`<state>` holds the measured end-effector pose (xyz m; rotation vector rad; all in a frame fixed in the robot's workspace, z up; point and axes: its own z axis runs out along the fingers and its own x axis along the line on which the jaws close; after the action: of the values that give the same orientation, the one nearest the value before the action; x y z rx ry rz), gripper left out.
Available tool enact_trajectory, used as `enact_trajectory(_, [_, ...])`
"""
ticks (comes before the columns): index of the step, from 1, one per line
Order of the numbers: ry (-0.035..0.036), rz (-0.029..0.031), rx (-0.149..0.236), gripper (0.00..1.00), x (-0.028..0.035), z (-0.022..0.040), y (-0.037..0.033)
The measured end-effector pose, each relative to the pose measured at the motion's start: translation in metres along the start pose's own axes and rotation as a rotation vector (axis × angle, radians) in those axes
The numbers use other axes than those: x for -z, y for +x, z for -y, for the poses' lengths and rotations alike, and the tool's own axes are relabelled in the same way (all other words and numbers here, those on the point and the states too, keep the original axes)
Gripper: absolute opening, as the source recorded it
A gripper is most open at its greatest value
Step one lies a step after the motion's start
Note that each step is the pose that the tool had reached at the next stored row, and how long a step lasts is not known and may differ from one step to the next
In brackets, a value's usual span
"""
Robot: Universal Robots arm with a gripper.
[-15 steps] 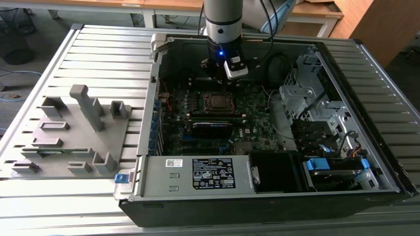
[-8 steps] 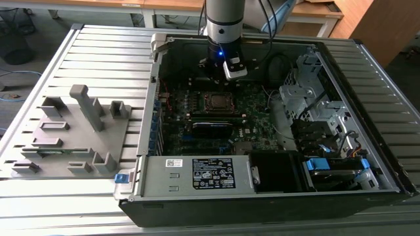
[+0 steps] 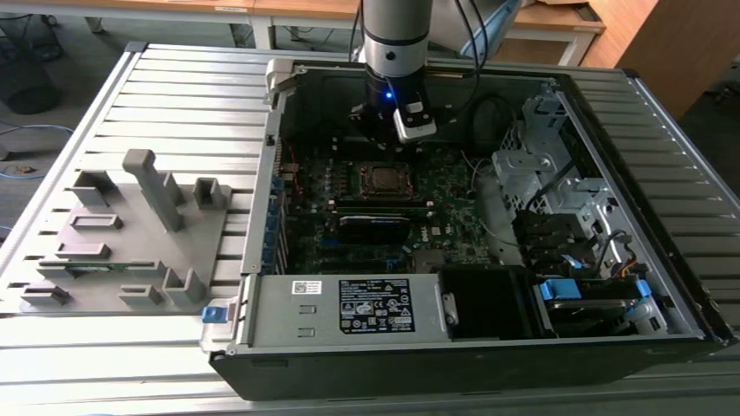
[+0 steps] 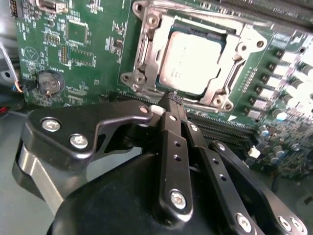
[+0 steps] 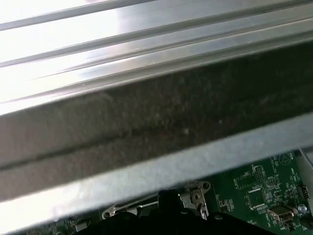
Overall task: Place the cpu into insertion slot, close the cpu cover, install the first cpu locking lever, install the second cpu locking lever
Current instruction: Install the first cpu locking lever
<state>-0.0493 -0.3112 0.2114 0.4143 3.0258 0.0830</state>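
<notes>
Slatted metal worktop [image 3: 173,95], open computer case. Cpu [image 4: 193,61] seated in insertion slot [image 4: 222,43]; cpu cover [image 4: 146,51] apparently down. Gripper [image 4: 173,100] jaws clenched, empty, beside socket. Levers possibly unlatched.

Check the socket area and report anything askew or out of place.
Nothing stands out. The cpu lies flat and square in the slot, with the cover down around it. The pincer, shut, sits at the socket's edge.

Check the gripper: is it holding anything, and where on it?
Nothing held. In the second wrist view the gripper has its fingers closed together with nothing between them, the tips by the edge of the cpu cover, which lies over the cpu.
</notes>
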Motion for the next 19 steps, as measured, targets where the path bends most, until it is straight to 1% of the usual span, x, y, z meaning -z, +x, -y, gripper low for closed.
enact_trajectory(4, [0.0131,0.0032,0.011,0.11,0.0002,0.0031,-0.0009])
enact_trajectory(9, [0.0221,0.0053,0.024,0.11,0.0003,0.0083,-0.0023])
enact_trajectory(11, [0.0242,0.0058,0.028,0.11,0.0004,0.0109,-0.0029])
enact_trajectory(13, [0.0248,0.0057,0.030,0.11,0.0006,0.0127,-0.0031])
enact_trajectory(17, [0.0247,0.0057,0.031,0.11,0.0006,0.0131,-0.0032])
enact_trajectory(18, [0.0250,0.0050,0.031,0.11,0.0005,0.0131,-0.0032])
enact_trajectory(19, [0.0259,0.0004,0.031,0.11,0.0002,0.0131,-0.0032])
